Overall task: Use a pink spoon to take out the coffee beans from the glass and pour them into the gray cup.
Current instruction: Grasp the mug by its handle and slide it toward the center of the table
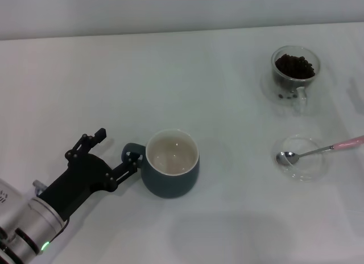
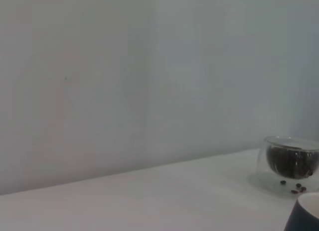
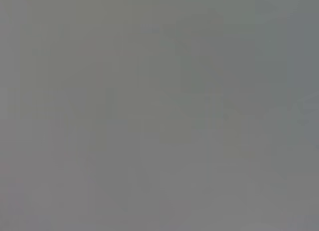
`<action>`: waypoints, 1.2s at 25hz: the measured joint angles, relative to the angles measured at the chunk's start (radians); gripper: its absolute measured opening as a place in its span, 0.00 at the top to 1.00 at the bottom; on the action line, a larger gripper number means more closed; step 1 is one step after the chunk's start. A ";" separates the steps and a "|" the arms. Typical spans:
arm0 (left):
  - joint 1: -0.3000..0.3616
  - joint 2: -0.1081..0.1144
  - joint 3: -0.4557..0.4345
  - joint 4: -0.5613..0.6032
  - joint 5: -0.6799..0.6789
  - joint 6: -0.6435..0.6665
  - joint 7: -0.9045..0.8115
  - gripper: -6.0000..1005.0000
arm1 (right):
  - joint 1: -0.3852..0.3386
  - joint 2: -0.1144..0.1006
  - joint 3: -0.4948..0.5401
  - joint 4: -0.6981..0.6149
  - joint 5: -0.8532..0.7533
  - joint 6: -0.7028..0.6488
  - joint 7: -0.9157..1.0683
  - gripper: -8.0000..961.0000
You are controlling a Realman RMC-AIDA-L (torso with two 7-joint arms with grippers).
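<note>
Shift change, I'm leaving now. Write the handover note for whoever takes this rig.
Left gripper: open beside the gray cup's handle, one finger at the handle, holding nothing.
Right gripper: not in view.
Pink spoon: bowl resting in the shallow glass dish, handle pointing right.
Coffee beans: in the glass, at the far right.
Done: nothing; the gray cup looks empty.
Left: pick up the spoon, scoop the beans, pour them into the gray cup.

A big white table (image 1: 227,218) fills most of the head view. Its top is smooth and plain. Behind it stands a pale grey wall (image 2: 149,66). On the right side of the table sits a flat, shallow, round dish made of clear glass (image 1: 301,164). It is well in front of the back edge of the table. The right wrist view shows only plain grey.
</note>
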 joint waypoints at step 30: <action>0.014 0.003 0.010 0.082 -0.103 -0.059 -0.003 0.13 | -0.085 -0.012 -0.005 0.003 -0.005 0.014 0.378 0.12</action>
